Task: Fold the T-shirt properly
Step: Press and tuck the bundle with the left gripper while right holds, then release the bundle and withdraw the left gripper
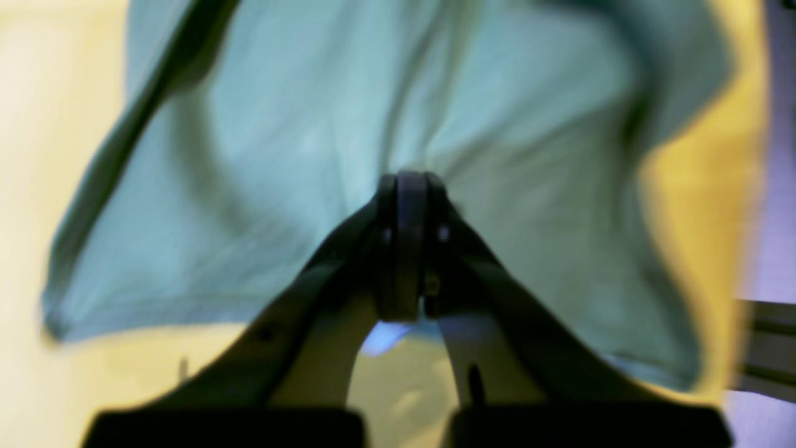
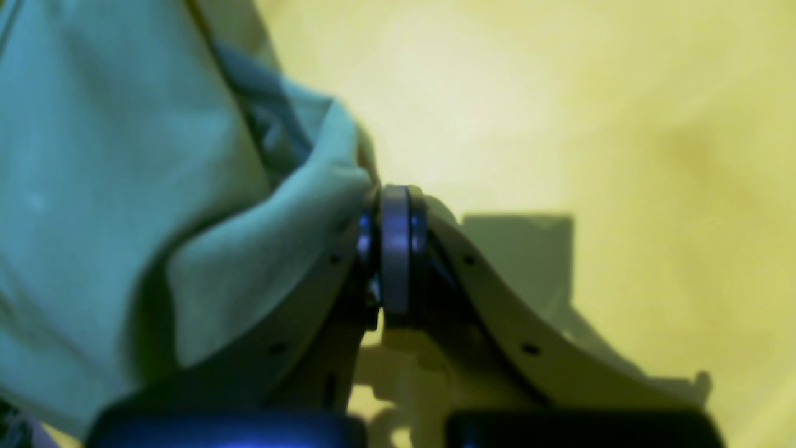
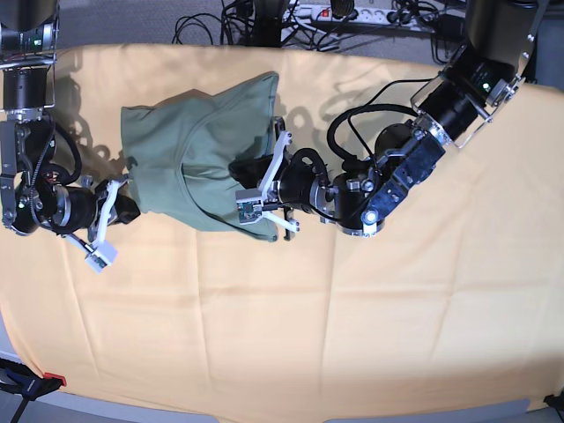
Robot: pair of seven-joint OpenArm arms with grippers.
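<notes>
One large yellow-orange cloth (image 3: 370, 300) is spread beneath both arms. On it, between the two grippers, the plain sage-green short-sleeved T-shirt of thin knit fabric (image 3: 198, 154) lies flat and loosely folded. The left gripper (image 1: 407, 186) is seen with its jaws pressed together, empty, above the shirt's fabric, the cloth fanning out beyond its tips. The right gripper (image 2: 388, 193) is likewise shut and empty, above the shirt's edge.
</notes>
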